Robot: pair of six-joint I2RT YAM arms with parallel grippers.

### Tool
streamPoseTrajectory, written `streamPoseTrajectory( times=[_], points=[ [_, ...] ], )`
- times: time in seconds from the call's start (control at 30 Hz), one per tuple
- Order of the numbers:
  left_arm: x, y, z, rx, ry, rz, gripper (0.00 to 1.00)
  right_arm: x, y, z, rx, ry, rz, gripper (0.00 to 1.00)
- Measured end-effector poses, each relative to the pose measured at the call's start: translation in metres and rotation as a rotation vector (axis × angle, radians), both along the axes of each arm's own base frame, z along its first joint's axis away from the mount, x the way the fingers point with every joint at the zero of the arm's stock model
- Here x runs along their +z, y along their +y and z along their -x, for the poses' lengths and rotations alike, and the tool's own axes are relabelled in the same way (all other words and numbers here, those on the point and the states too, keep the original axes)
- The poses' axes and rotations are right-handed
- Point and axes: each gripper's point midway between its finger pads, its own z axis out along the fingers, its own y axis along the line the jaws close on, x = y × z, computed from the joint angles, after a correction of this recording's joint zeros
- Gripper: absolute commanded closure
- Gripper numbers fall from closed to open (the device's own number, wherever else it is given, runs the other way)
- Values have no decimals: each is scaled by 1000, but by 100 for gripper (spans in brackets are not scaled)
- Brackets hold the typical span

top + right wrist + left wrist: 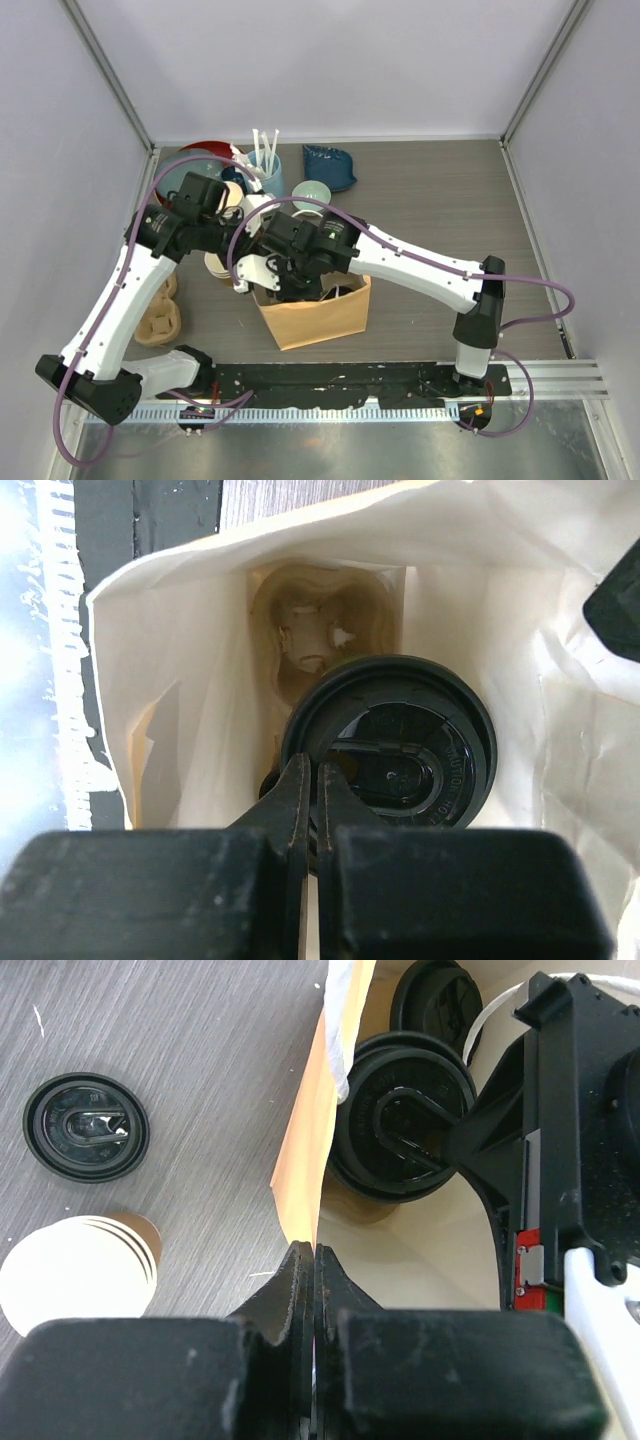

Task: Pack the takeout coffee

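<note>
Kraft-paper bag (304,1150) rim inside left gripper (313,1258), lidded cup (400,1125) close beside.

Pale lilac walls (330,60) enclose a grey wood-grain table (450,210).

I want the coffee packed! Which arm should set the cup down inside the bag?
Probably right. The right gripper pinches the lidded cup inside the paper bag; the left gripper holds its edge.

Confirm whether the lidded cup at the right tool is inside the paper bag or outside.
Inside. Right wrist view: the cup's black lid is walled in by the paper bag, a pulp carrier deeper down.
</note>
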Motion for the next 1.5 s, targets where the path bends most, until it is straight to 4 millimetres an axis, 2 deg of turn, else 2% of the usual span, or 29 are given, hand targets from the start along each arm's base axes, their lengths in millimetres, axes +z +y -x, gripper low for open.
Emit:
streamPoseTrajectory(
  times=[0.6,0.7,0.8,0.83,1.03,1.33,1.4,1.5],
  points=[
    [-3,6,5,-44,-10,-36,100,-4,2,-4,46,-29,35,97],
    [-4,7,5,-44,-10,-38,100,-4,3,-4,48,-31,33,92],
    [-4,8,5,-49,-15,-46,100,-5,5,-5,49,-34,26,78],
    [-4,8,4,-49,-16,-47,100,-5,5,-5,49,-35,24,69],
    [-4,8,5,-52,-19,-45,100,-3,7,-6,44,-53,5,49],
    [2,-2,12,-73,-8,0,100,3,13,-8,6,-126,-113,37],
    [3,-4,12,-78,-9,7,100,9,15,-8,-1,-146,-161,36],
    [3,-5,12,-80,-8,10,100,29,15,-10,-21,-185,-255,32]
  ],
)
